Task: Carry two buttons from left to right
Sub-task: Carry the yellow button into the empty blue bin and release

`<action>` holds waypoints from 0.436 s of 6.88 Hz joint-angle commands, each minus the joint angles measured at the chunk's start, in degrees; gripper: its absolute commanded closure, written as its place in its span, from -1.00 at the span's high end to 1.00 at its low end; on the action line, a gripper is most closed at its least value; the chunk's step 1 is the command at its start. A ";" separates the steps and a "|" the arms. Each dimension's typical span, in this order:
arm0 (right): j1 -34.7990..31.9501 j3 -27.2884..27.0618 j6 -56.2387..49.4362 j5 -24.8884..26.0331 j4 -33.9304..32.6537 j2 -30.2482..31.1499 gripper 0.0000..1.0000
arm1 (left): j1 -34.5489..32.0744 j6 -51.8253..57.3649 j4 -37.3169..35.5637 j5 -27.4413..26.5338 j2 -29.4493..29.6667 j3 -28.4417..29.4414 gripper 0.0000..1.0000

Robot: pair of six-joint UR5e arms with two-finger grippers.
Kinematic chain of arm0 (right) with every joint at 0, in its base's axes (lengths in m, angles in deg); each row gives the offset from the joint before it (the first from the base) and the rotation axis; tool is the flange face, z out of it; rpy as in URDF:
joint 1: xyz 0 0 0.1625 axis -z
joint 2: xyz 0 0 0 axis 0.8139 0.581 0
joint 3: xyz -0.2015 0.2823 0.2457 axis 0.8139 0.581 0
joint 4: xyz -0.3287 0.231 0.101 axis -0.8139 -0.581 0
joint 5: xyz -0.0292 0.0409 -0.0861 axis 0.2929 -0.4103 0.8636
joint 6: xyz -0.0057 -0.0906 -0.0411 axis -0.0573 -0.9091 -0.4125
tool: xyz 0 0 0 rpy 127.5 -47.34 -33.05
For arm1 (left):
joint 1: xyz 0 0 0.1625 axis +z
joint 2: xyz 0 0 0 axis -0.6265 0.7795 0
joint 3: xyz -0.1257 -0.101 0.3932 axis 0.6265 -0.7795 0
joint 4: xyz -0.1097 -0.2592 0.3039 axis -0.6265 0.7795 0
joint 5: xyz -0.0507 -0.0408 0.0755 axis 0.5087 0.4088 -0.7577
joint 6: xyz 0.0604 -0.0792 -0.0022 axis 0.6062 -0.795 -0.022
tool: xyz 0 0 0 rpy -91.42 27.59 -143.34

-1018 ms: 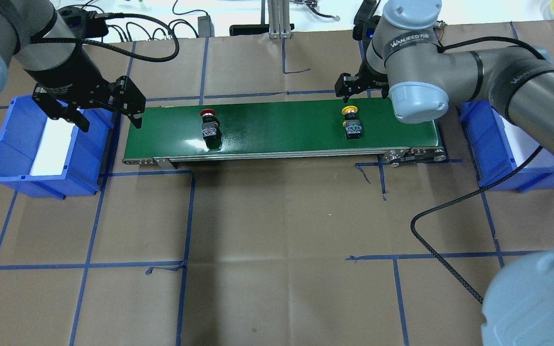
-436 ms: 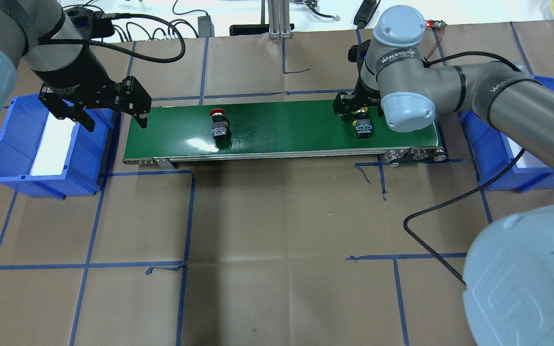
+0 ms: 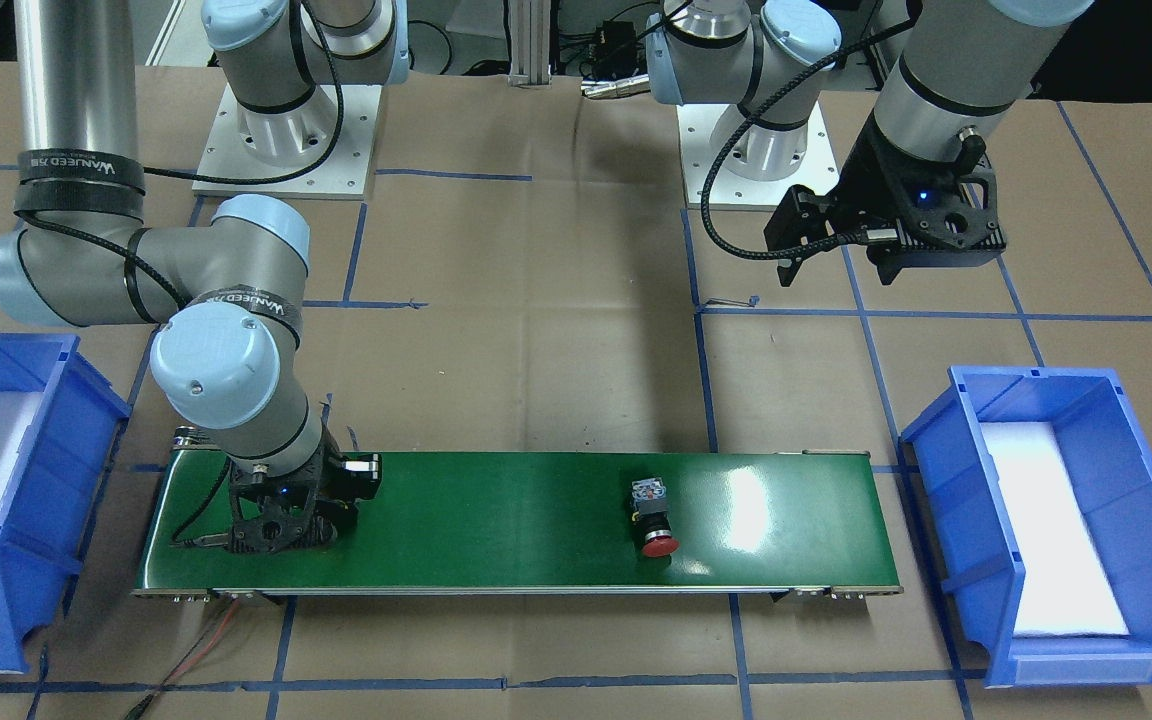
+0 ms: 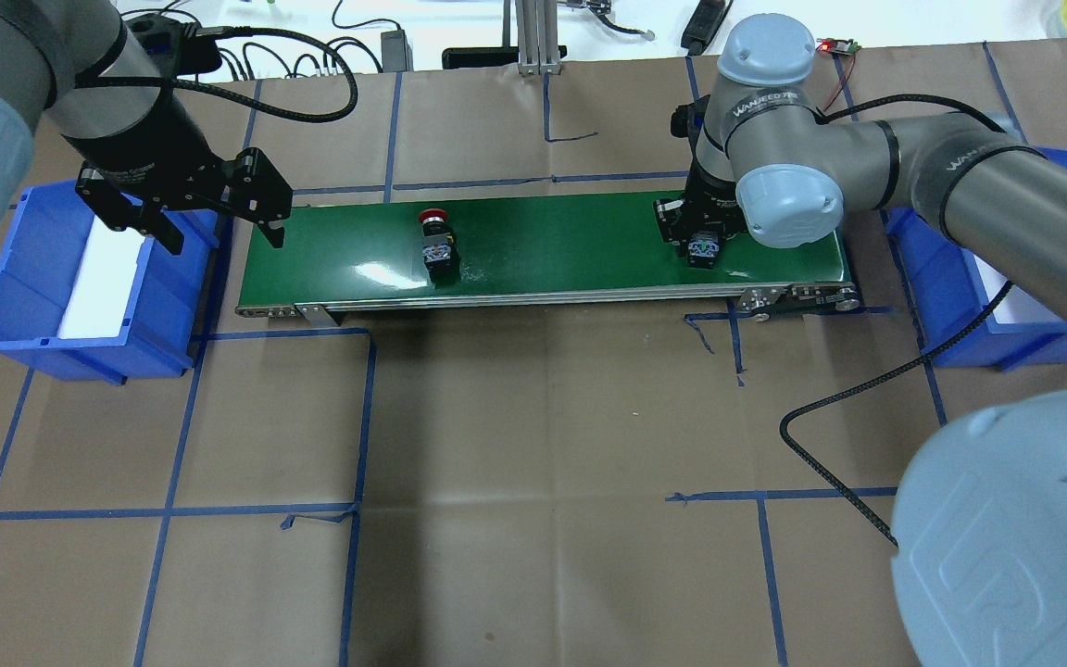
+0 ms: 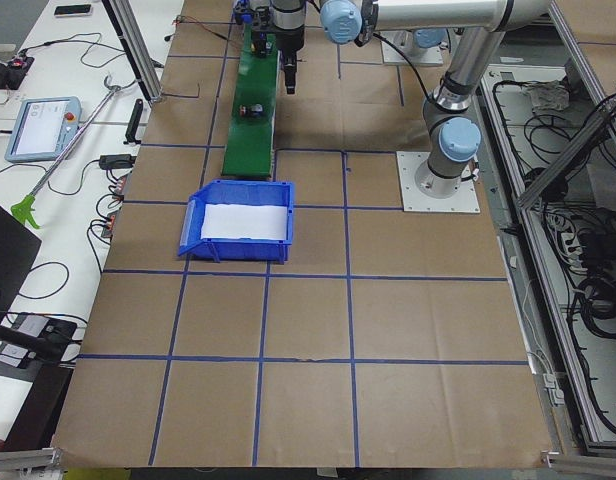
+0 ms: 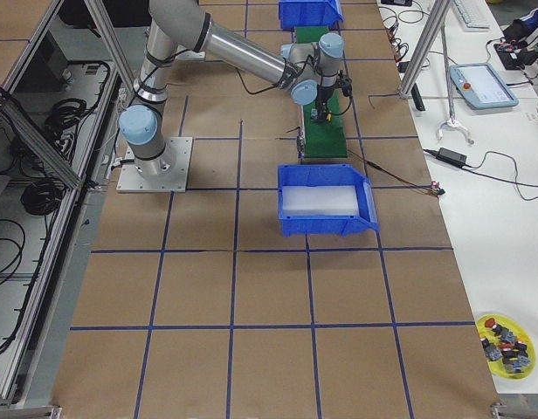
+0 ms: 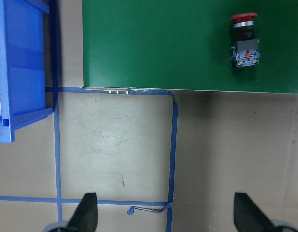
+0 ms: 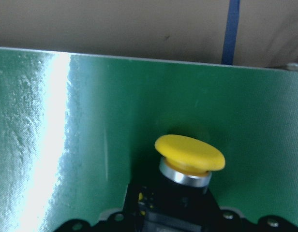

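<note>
Overhead, the right hand (image 4: pixel 696 237) mostly hides the yellow button (image 8: pixel 189 153). Its wrist view shows it plainly, though any pinch is unclear. The left hand (image 4: pixel 221 245) hangs spread.

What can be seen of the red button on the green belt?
The red button lies on its side on the green conveyor belt, left of the middle in the overhead view. It has a red mushroom cap, a silver ring, a black collar and a grey contact block. Its cap points away from the robot. Only the belt touches it.
</note>
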 commanded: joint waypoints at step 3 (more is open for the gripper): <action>8.54 3.53 -3.94 -0.03 8.37 9.98 -0.93 | 0.00 -0.09 0.00 0.00 0.03 0.21 1.00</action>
